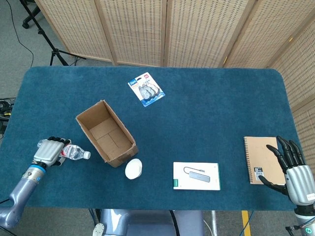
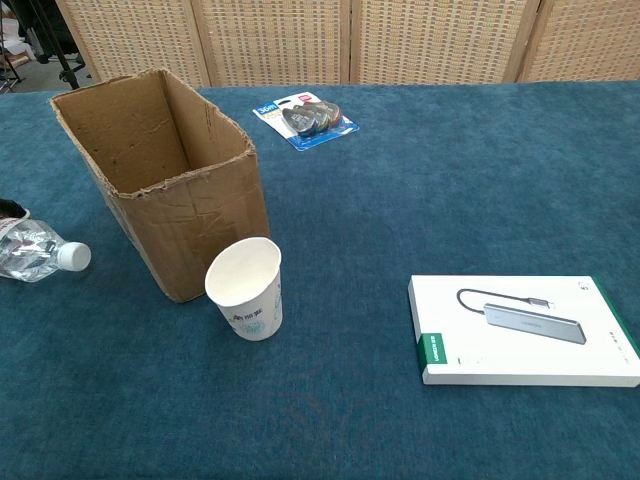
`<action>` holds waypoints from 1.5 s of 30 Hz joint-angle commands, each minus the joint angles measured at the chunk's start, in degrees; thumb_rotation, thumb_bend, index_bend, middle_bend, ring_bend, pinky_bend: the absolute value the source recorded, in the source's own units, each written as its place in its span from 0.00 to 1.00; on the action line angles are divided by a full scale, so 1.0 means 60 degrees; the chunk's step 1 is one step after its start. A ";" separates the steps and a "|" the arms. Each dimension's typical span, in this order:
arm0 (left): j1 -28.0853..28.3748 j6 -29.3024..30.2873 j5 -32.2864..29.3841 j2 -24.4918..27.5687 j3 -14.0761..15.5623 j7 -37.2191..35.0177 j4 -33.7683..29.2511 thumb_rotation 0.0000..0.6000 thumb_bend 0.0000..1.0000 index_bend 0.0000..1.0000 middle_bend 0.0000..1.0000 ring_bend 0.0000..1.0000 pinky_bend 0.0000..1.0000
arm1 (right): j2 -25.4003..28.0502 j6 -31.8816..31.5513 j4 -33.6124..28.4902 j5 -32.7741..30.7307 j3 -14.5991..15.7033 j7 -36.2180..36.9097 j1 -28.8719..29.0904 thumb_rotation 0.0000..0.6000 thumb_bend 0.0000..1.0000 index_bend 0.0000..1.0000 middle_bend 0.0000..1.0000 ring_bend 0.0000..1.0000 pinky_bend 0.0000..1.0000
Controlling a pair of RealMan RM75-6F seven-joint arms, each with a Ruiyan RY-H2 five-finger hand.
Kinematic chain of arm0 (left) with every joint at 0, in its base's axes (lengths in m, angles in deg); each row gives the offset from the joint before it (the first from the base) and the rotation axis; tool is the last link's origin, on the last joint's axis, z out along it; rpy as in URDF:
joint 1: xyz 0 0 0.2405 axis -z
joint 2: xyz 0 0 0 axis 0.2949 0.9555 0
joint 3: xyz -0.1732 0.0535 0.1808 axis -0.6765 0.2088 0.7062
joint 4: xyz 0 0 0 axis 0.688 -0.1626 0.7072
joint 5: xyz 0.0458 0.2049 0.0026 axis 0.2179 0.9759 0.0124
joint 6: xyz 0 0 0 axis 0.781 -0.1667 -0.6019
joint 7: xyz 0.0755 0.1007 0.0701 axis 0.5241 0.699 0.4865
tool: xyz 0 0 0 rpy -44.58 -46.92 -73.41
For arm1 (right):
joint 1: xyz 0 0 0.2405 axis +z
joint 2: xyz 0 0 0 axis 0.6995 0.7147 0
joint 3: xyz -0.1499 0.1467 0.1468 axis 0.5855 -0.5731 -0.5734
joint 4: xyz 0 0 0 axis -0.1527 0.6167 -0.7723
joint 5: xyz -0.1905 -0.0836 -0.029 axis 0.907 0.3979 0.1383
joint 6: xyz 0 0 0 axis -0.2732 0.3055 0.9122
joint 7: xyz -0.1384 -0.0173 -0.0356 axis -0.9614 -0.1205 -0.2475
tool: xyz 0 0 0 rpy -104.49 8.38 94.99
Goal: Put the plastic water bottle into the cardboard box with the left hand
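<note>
The plastic water bottle [image 1: 75, 153] lies on the blue table left of the cardboard box [image 1: 106, 133], its white cap pointing at the box. My left hand [image 1: 49, 151] has its fingers curled over the bottle's labelled body and grips it. In the chest view only the clear neck end of the bottle [image 2: 38, 255] shows at the left edge, beside the box's wall [image 2: 190, 235]; the hand itself is almost wholly out of that frame. The box stands open-topped and empty. My right hand [image 1: 294, 171] hovers open above the table's right front corner, holding nothing.
A white paper cup [image 1: 133, 169] stands right against the box's near corner. A white flat product box [image 1: 196, 176] lies front centre, a brown notebook [image 1: 261, 160] beside my right hand, and a blister pack [image 1: 146, 89] lies behind the box. Folding screens stand behind the table.
</note>
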 commanded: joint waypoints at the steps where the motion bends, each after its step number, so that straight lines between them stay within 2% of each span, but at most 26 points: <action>1: -0.0041 0.0130 0.0004 -0.0068 -0.0025 -0.0023 0.0045 1.00 0.62 0.69 0.51 0.37 0.43 | -0.0002 0.0003 0.0000 0.0001 0.0002 -0.0004 0.0000 1.00 0.14 0.15 0.00 0.00 0.00; 3: -0.0089 0.0360 0.0089 -0.0105 -0.0074 -0.0069 0.0082 1.00 0.65 0.74 0.55 0.40 0.45 | -0.0003 0.0024 -0.0004 -0.0006 0.0000 -0.0005 0.0009 1.00 0.13 0.15 0.00 0.00 0.00; 9: -0.0207 0.0831 0.0293 0.0134 -0.0187 -0.0294 -0.0170 1.00 0.69 0.77 0.57 0.43 0.47 | -0.0001 0.0021 -0.0010 -0.0020 -0.0011 0.0008 0.0008 1.00 0.13 0.15 0.00 0.00 0.00; 17: -0.0418 0.1472 0.0615 0.1555 -0.0368 -0.0724 -0.1699 1.00 0.69 0.79 0.58 0.44 0.47 | -0.0044 0.0012 0.0026 -0.0036 -0.0037 0.0031 0.0018 1.00 0.14 0.15 0.00 0.00 0.00; 23: -0.0480 0.1970 0.1243 0.2629 -0.0432 -0.0792 -0.2821 1.00 0.69 0.80 0.59 0.44 0.47 | -0.0057 0.0035 -0.0008 0.0000 -0.0019 -0.0070 0.0027 1.00 0.14 0.15 0.00 0.00 0.00; 27: -0.0606 0.2768 0.1912 0.3171 -0.0596 -0.0864 -0.3536 1.00 0.69 0.80 0.59 0.44 0.47 | -0.0068 0.0044 -0.0021 0.0000 -0.0020 -0.0096 0.0031 1.00 0.14 0.15 0.00 0.00 0.00; 34: -0.0569 0.3962 0.3112 0.3086 -0.1042 -0.1754 -0.3619 1.00 0.69 0.80 0.59 0.44 0.47 | -0.0067 0.0011 -0.0015 0.0019 -0.0017 -0.0070 0.0024 1.00 0.13 0.15 0.00 0.00 0.00; 37: -0.0328 0.4449 0.3440 0.2597 -0.1440 -0.1612 -0.3240 1.00 0.69 0.80 0.59 0.44 0.47 | -0.0065 0.0054 0.0005 -0.0015 -0.0031 -0.0034 0.0045 1.00 0.13 0.15 0.00 0.00 0.00; 41: 0.0073 0.4439 0.3603 0.2015 -0.1694 -0.1253 -0.2853 1.00 0.68 0.80 0.59 0.44 0.47 | -0.0067 0.0044 0.0005 -0.0004 -0.0027 -0.0035 0.0043 1.00 0.13 0.15 0.00 0.00 0.00; 45: 0.0427 0.4296 0.3889 0.1408 -0.1687 -0.0793 -0.2384 1.00 0.68 0.80 0.59 0.44 0.47 | -0.0063 0.0040 0.0018 -0.0041 -0.0046 0.0017 0.0041 1.00 0.13 0.15 0.00 0.00 0.00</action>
